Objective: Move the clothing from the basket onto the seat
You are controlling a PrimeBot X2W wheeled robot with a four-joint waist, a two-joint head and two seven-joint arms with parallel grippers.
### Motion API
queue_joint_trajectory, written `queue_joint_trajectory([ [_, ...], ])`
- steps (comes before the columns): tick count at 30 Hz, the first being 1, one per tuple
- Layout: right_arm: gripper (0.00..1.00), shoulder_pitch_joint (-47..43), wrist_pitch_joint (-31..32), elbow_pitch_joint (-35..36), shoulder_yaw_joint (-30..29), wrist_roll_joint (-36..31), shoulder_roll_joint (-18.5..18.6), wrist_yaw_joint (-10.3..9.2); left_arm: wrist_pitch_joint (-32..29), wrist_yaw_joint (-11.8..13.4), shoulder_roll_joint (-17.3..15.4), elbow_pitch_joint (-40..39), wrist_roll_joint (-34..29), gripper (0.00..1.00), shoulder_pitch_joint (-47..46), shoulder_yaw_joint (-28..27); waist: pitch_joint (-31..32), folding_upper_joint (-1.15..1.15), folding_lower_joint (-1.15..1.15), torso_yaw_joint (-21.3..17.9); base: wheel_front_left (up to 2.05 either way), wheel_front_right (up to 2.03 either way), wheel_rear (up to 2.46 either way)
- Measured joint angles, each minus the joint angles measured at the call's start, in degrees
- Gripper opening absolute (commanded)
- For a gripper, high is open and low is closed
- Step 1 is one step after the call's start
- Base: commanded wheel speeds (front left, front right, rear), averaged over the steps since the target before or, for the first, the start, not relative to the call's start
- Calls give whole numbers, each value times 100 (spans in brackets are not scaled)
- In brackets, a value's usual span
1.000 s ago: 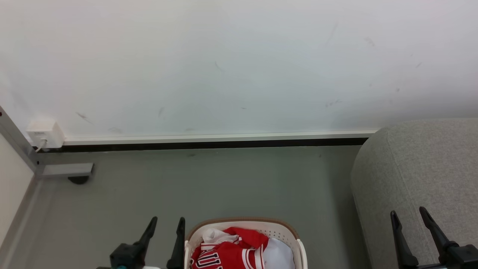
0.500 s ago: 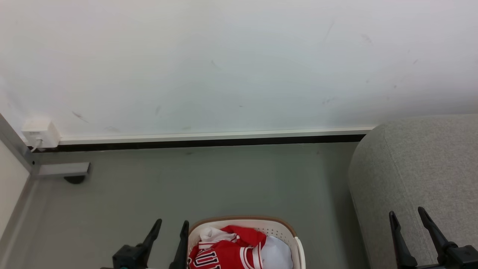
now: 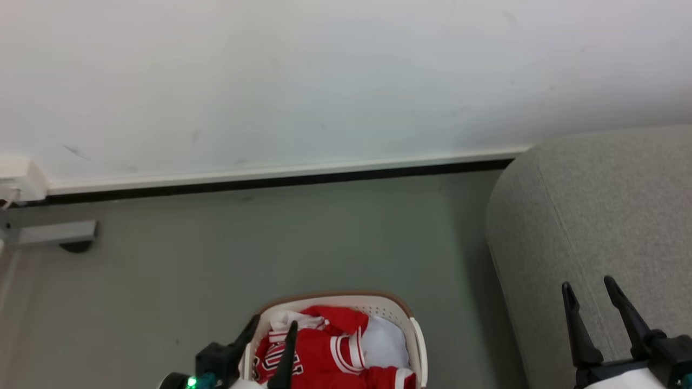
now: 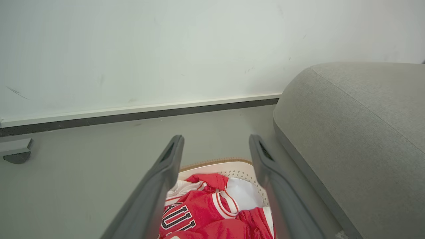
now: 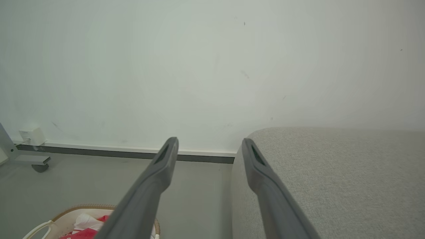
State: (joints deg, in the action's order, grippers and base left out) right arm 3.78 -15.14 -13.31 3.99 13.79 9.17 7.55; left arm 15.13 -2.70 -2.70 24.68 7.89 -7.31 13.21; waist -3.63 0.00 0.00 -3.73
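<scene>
The clothing (image 3: pixel 324 354) is sitting in the basket (image 3: pixel 335 296), a red bundle with white striped trim. The jersey on top shows part of its black, white-outlined lettering in the left wrist view (image 4: pixel 177 215). Tucked in beside it, on the side nearer the sofa, there's a plain pale pad (image 3: pixel 385 346). The basket itself is on the grey floor (image 3: pixel 216 270), cream with little holes and a brown band round the rim, down at the bottom middle of the head view.

The seat (image 3: pixel 605 216), a big grey woven sofa with a rounded end, is just to the basket's right with a strip of floor between them, and there's nothing on the part that shows.

The left fingers (image 3: pixel 285 354) are spread wide and holding nothing. They're over the left part of the basket, one lined up with the rim and the other across the red jersey. Can't tell if they're actually touching the fabric. The right fingers (image 3: pixel 577 324) are spread too, also empty, in front of the sofa.

Behind it all there's a scuffed white wall (image 3: pixel 324 81) with a pale skirting strip (image 3: pixel 270 174), plus a small white box (image 3: pixel 16 181) and a grey metal foot (image 3: pixel 54 233) far left.
</scene>
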Motion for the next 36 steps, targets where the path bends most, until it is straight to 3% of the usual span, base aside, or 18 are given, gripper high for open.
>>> queue_joint_trajectory([
  [12,100,676,-1,252,291,245,-63,0,-77,124,0,2019,-408,100,-1497,738,-1065,0,0,-555,0,0,0],
  [25,100,1212,0,393,419,436,-193,0,-1209,364,-1,3941,-771,100,-2808,1345,-2179,0,1,-1240,0,0,0],
  [36,100,1427,0,476,423,502,-238,0,-1856,747,-169,4696,-865,100,-3298,1463,-2859,0,1,-1535,0,0,0],
])
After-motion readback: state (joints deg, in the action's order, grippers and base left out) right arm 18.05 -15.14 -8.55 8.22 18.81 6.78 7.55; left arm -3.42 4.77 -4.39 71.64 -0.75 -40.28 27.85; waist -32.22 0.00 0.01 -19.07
